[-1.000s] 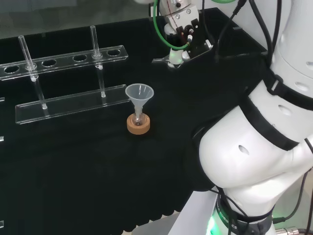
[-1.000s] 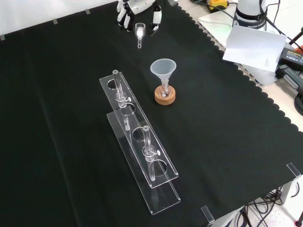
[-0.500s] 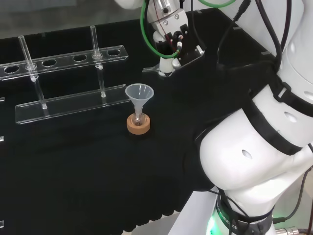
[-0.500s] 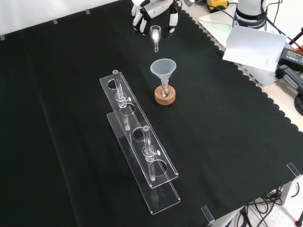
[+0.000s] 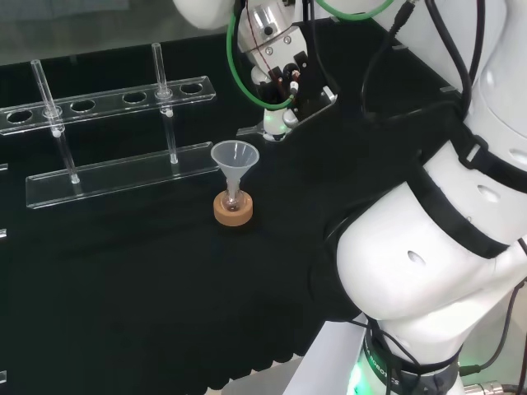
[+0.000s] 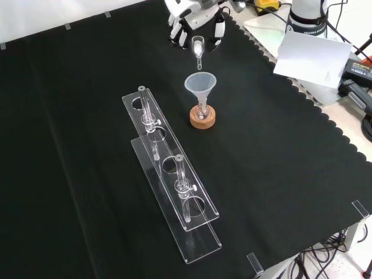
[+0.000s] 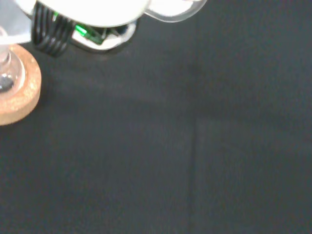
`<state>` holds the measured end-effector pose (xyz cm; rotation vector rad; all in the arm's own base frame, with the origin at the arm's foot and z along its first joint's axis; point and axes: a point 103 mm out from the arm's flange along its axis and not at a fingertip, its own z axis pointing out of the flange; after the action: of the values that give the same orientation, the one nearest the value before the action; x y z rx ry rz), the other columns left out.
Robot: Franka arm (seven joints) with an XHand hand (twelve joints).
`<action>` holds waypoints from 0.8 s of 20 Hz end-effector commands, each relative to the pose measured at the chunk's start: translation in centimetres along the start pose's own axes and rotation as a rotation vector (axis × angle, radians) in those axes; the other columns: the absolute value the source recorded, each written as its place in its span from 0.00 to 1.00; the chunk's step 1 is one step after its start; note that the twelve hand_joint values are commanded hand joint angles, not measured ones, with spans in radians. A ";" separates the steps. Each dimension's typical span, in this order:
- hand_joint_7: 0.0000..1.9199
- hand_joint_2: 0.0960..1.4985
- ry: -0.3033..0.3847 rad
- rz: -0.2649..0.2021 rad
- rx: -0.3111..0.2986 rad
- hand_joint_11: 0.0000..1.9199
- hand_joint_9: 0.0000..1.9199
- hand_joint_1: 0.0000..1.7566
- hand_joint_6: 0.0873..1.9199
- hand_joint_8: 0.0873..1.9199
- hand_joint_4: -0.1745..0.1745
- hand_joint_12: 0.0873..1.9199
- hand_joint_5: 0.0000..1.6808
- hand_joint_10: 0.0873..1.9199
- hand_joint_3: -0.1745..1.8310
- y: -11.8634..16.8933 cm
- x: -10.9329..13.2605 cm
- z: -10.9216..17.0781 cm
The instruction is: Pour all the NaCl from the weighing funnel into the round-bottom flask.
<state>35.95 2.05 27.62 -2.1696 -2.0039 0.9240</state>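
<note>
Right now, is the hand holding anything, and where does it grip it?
Yes. The hand holds the weighing funnel by its wide upper end, between the fingers; the spout hangs free.

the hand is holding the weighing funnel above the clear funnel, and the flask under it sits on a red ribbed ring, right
Not quite. The hand does hold the weighing funnel above the clear funnel, but the flask sits on a cork ring, not a red ribbed one. The head view and the front view both show the tan cork stand.
</note>
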 end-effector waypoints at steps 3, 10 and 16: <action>0.31 0.37 -0.077 -0.003 0.037 0.42 0.49 0.65 0.39 0.32 0.82 0.52 0.73 0.13 0.47 1.0 0.9 0.9; 0.31 0.37 -0.128 0.005 0.032 0.42 0.49 0.65 0.39 0.32 0.81 0.52 0.73 0.13 0.47 1.3 1.1 1.1; 0.31 0.37 -0.175 0.011 0.025 0.42 0.49 0.65 0.39 0.32 0.81 0.52 0.73 0.13 0.48 1.3 0.8 0.9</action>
<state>36.70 2.26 25.93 -2.1571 -2.0315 1.1358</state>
